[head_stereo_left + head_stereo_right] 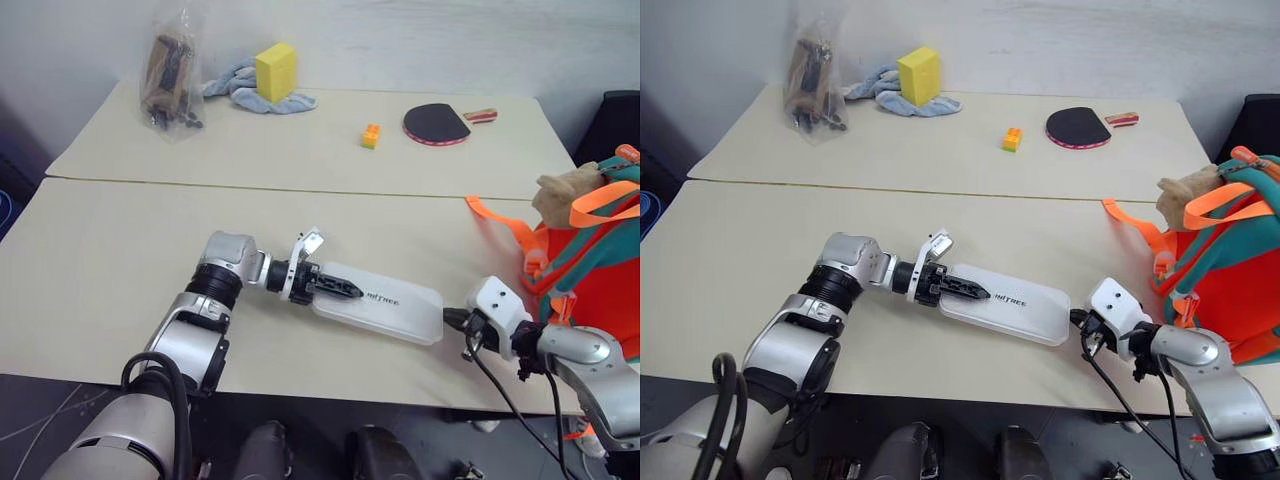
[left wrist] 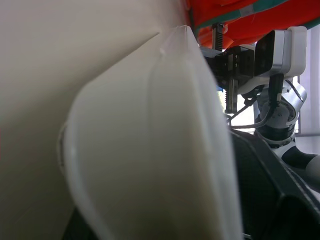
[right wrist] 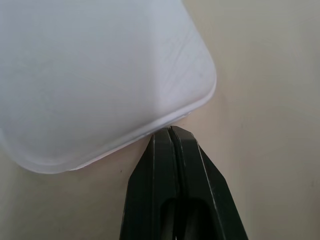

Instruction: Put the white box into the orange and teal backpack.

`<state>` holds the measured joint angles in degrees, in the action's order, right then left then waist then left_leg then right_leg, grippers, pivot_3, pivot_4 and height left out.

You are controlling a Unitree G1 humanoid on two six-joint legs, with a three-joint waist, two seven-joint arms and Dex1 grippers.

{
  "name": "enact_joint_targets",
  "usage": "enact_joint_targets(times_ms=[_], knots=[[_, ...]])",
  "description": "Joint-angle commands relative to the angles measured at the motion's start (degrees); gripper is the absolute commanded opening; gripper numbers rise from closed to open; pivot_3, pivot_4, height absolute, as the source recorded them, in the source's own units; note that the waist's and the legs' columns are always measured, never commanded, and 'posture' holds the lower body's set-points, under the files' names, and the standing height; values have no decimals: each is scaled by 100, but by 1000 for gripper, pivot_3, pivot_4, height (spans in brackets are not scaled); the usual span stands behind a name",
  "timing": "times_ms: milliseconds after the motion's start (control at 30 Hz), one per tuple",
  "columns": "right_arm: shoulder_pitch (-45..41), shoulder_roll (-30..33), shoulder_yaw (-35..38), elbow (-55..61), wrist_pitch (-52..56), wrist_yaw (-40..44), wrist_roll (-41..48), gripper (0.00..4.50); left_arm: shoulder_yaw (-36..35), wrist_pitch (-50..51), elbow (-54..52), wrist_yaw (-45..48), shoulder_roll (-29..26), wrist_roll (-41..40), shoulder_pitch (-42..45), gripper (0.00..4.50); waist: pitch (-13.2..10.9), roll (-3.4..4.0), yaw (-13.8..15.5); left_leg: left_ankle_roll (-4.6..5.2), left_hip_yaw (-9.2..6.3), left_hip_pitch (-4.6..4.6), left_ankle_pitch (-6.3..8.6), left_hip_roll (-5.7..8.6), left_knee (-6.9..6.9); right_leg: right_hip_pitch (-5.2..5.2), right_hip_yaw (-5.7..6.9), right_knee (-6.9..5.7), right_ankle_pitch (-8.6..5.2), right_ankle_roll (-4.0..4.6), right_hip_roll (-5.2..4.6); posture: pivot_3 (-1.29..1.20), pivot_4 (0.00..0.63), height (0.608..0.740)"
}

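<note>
The white box [image 1: 400,310] is near the table's front edge with its left end raised off the table, its long side running left to right. My left gripper [image 1: 350,290] is closed over its left end, one black finger lying on the lid; in the left wrist view the box [image 2: 150,150] sits between the fingers. My right gripper [image 3: 170,129] is shut, its tips touching the rim of the box [image 3: 100,75] at the right end. The orange and teal backpack [image 1: 590,270] stands at the table's right edge with a tan plush piece [image 1: 565,195] on top.
At the back stand a yellow sponge block [image 1: 276,72] on a blue cloth [image 1: 235,88], a clear bag of items [image 1: 170,75], a small orange brick [image 1: 371,135] and a table tennis paddle [image 1: 436,124]. An orange strap [image 1: 500,222] trails from the backpack across the table.
</note>
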<state>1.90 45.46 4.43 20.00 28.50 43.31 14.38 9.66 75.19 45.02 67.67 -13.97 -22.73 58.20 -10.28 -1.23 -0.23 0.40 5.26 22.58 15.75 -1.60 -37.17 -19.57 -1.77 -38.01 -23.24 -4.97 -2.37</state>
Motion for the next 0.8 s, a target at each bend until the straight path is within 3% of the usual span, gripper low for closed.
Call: enact_joint_targets(times_ms=[33, 167, 300, 400, 533, 633, 733, 800], knots=[[99, -88, 79, 202, -109, -86, -17, 0, -107, -136, -198, 25, -34, -139, -50, 1381, 0, 0, -2, 0, 0, -1, 0, 0, -1, 2, 0, 0, 0, 0, 0, 0, 150, 740], [281, -187, 248, 527, -25, -313, -16, 0, -298, -66, -427, 25, -96, -362, -122, 1193, 0, 0, -6, 0, 1, -2, 0, 0, -2, 1, -2, -3, 0, 0, 0, 0, 150, 740], [871, -536, 1080, 1522, 571, -756, 422, 0, -818, 110, -885, -162, -211, -705, -225, 1193, -1, 2, -1, -5, -1, 12, -2, -4, 1, -15, -1, -7, 0, 0, 3, 0, 150, 740], [1473, -845, 1903, 2266, 1095, -935, 924, 505, -1242, 191, -1318, -461, -256, -910, -359, 1193, -1, 2, 7, -7, -3, 28, -3, -6, -5, -30, 0, -14, 0, 0, 3, 0, 150, 740], [2516, -1482, 3775, 3367, 1848, -1226, 2193, 1768, -1454, -82, -2312, -665, -478, -1045, -752, 1193, -1, 4, 16, -9, -7, 27, -3, -5, 3, -25, 4, -8, 0, 0, 3, 0, 150, 740], [2669, -1556, 4843, 3500, 2185, -1670, 3088, 2749, -1646, -382, -2619, -900, -485, -1076, -887, 1193, -1, 2, -12, -9, -7, 19, -2, -4, 1, -11, 4, -3, 0, 0, 2, 0, 150, 740], [2369, -1416, 5386, 3246, 2376, -2280, 3721, 3708, -1656, -742, -2834, -1048, -457, -1053, -966, 1193, -3, -2, -26, -4, -4, -5, 2, -1, 6, 11, 0, 1, 3, -4, -1, 0, 150, 740], [2045, -1292, 5300, 3051, 2480, -2669, 3785, 4371, -1717, -815, -2861, -1133, -425, -1110, -944, 1193, -3, -2, -38, -6, -2, -11, 3, 0, 13, 11, -3, 1, 3, -3, 0, 0, 150, 740]])
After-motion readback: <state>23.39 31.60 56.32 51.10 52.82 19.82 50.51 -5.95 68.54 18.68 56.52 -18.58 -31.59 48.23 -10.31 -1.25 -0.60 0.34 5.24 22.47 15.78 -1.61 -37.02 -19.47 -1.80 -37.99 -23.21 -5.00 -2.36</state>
